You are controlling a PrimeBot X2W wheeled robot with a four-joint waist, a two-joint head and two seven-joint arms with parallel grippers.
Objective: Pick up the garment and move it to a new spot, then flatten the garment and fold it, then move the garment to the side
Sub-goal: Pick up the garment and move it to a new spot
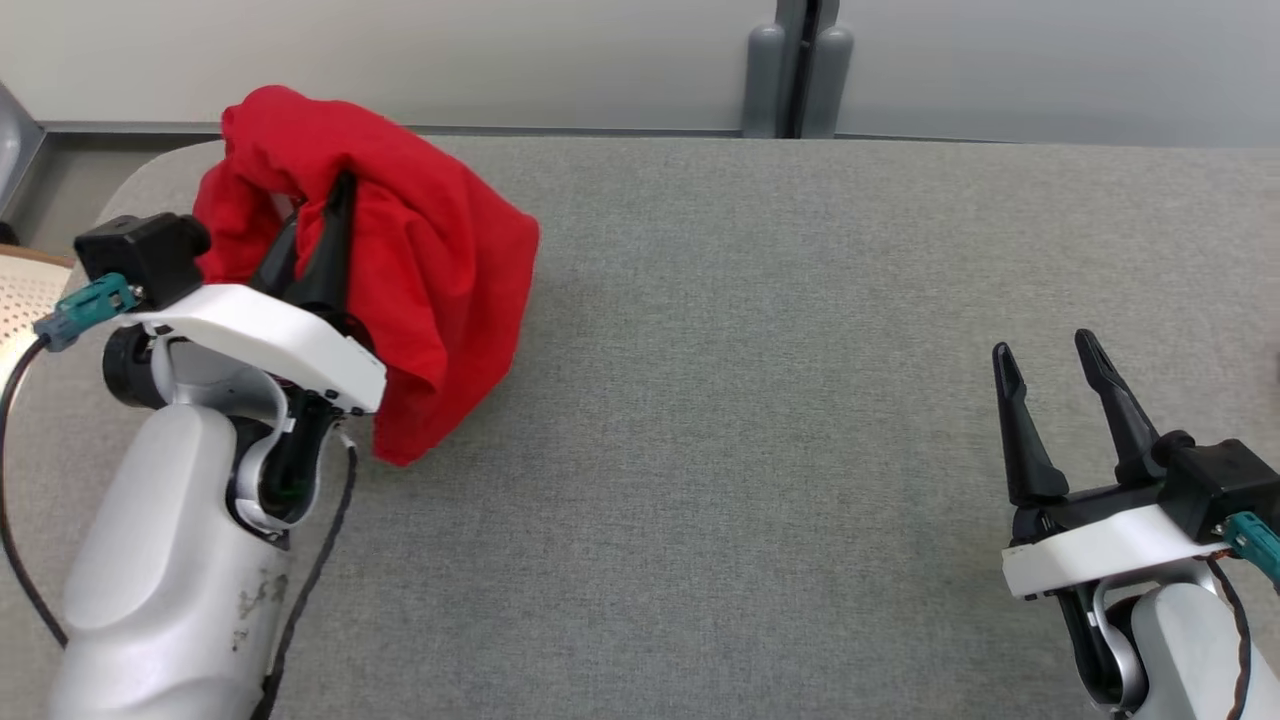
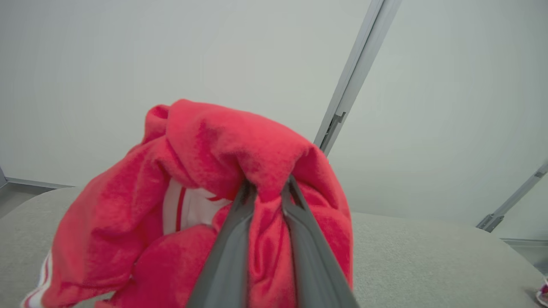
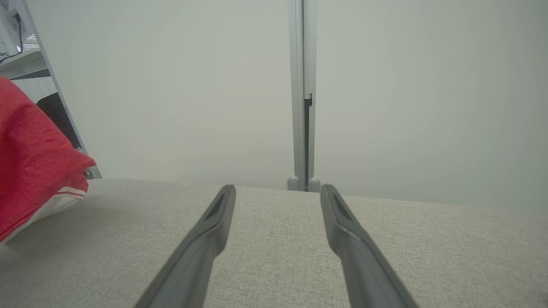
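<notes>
A red garment [image 1: 430, 260] with white stripes hangs bunched over the left part of the grey table [image 1: 760, 420]. My left gripper [image 1: 335, 205] is shut on a fold of it and holds it lifted, cloth draping over and around the fingers. In the left wrist view the red garment [image 2: 205, 188] is pinched between the two fingers [image 2: 239, 214], a white inner patch showing. My right gripper [image 1: 1045, 360] stands open above the table's right, nothing between its fingers [image 3: 214, 222]. At the right wrist view's left edge, the garment [image 3: 30, 154] shows.
A pale wall with a grey post [image 1: 797, 70] runs behind the table. A perforated cream surface [image 1: 25, 290] lies past the table's left edge. The table's middle and right are bare grey fabric.
</notes>
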